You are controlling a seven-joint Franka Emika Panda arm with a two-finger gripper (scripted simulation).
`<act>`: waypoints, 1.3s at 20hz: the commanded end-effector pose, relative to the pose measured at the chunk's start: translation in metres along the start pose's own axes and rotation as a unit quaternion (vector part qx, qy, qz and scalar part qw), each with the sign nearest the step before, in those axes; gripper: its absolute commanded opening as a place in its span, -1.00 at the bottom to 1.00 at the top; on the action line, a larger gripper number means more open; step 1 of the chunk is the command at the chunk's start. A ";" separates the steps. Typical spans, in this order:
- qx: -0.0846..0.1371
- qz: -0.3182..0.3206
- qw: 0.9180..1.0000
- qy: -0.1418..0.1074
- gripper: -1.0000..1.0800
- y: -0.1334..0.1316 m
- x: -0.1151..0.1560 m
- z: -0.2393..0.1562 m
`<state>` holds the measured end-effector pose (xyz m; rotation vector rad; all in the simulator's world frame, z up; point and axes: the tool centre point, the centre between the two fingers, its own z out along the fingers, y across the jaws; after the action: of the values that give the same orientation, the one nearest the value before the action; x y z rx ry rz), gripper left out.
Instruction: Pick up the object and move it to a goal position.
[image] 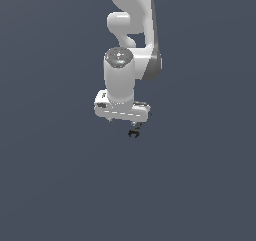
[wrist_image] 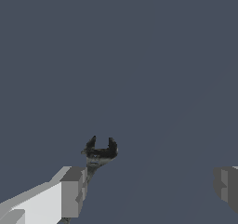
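Observe in the exterior view that the white arm [image: 131, 35] descends from the upper edge of the picture and ends in a broad white hand [image: 122, 111]. The hand faces downward over a uniform dark grey-blue surface [image: 50, 185].

Locate the object [image: 134, 133], a small black claw-like part with short curved prongs. In the exterior view it lies just below the hand, slightly toward the exterior view's right of the hand's centre. At this size you cannot resolve whether it touches the hand or the surface.

Refer to the wrist view for detail. The object [wrist_image: 99, 151] shows two short prongs curving upward into an open C shape, with a thin stem running down from them. The stem passes just beside the inner edge of one grey finger pad [wrist_image: 73, 192]; contact between stem and pad appears possible but cannot be confirmed from this angle.

Note the gripper [wrist_image: 151, 188] state: the fingers stand spread wide. The second pad [wrist_image: 226, 183] sits well apart from the first, at the opposite edge of the wrist view, with bare surface between them. The prongs of the object lie outside the gap, beyond the tip of the nearer pad.
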<state>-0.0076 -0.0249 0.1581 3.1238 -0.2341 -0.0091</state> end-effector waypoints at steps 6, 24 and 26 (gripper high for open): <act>0.003 0.062 0.998 0.000 0.92 -0.024 -0.017 0.024; 0.006 0.240 0.971 0.000 0.92 -0.080 -0.076 0.085; 0.006 0.253 0.967 0.000 0.92 -0.083 -0.081 0.089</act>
<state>-0.0727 0.0655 0.0723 2.9846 -0.9848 -0.0041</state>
